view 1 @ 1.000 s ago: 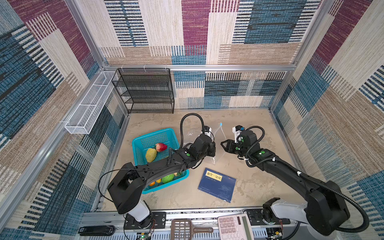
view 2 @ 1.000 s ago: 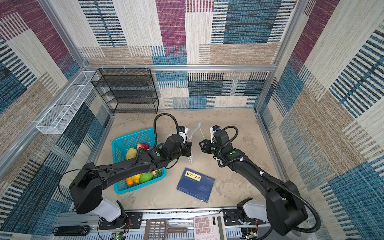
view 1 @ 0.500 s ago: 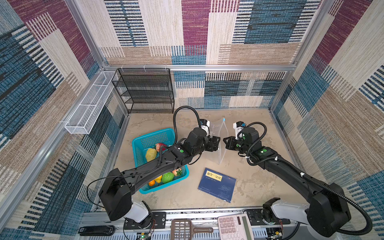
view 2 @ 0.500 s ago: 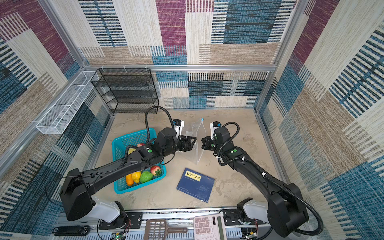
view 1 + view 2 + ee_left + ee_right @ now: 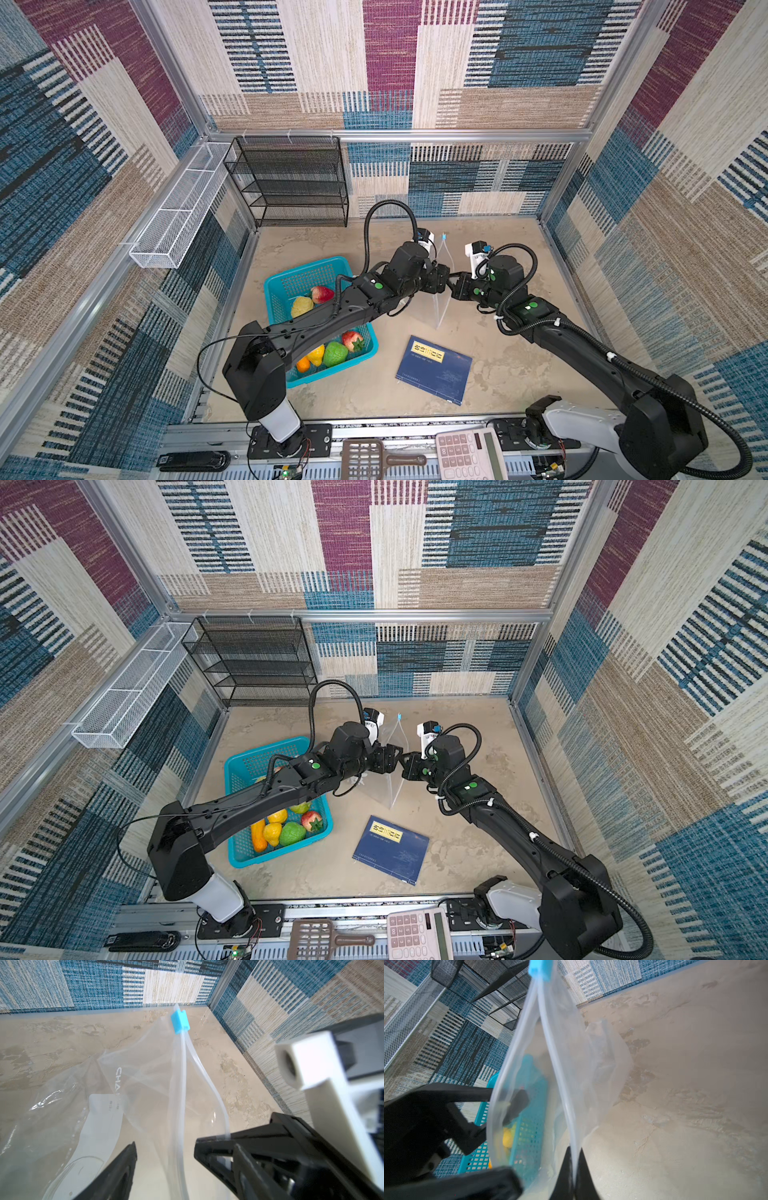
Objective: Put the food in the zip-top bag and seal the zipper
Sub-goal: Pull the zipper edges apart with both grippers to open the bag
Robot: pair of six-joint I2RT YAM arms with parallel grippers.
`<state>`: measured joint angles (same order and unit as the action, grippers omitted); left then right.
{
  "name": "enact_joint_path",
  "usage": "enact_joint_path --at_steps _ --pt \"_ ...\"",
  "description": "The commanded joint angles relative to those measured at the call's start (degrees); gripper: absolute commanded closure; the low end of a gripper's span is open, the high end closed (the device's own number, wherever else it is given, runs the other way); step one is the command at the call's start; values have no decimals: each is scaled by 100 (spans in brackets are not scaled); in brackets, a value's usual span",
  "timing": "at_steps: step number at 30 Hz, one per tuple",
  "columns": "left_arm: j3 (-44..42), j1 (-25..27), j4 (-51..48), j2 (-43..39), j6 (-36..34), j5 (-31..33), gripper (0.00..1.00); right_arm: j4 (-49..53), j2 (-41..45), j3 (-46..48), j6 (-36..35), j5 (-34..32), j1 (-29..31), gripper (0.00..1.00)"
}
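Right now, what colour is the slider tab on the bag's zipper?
Light blue. The slider tab shows best in the left wrist view, at the end of the clear zipper strip.

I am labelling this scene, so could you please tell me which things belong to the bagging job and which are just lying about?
Job: zip-top bag, its blue slider, toy food, teal basket, open left hand, right hand pinching the bag's rim.
Lying about: blue book, black wire rack, white mesh tray, calculator, brown scoop.

Left pincer now wide; right pincer tight
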<state>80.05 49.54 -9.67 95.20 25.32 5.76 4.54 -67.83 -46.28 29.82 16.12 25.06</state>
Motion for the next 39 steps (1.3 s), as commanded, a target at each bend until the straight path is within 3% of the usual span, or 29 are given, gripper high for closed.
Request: enact_joint_path --at_steps 1,3,5,7,14,17,21,27,32,35,39 --pt "201 3 -455 166 -313 335 41 -285 121 71 44 54 10 100" --pt "251 4 -634 222 -394 509 66 -154 178 93 -35 -248 8 100" --pt "323 3 -741 241 -444 504 85 122 172 -10 -188 -780 8 100" --pt "459 1 -807 238 -499 390 97 468 149 -236 -396 -1449 8 100" --pt "1099 -1 -658 104 -626 -223 100 1420 288 -1506 -1241 -3334 7 100" --pt "1026 -12 -130 -72 -508 -740 100 1506 566 -1886 -1549 -3659 12 100" --pt "570 -109 877 -244 -135 -1591 100 1494 879 -2161 -1693 -3308 8 100" --pt "-610 -714 2119 -127 1161 -2387 100 1106 903 -1747 -1329 -1605 8 100" --pt "-1599 -1077 2486 -134 1530 -2370 100 746 174 -1241 -864 -505 8 100" --pt "-1930 -1221 2340 -259 1477 -2155 100 634 -353 -1137 -724 -272 23 100" --pt "-1896 -1284 1364 -407 942 -1459 100 753 -889 -1208 -636 -233 34 100"
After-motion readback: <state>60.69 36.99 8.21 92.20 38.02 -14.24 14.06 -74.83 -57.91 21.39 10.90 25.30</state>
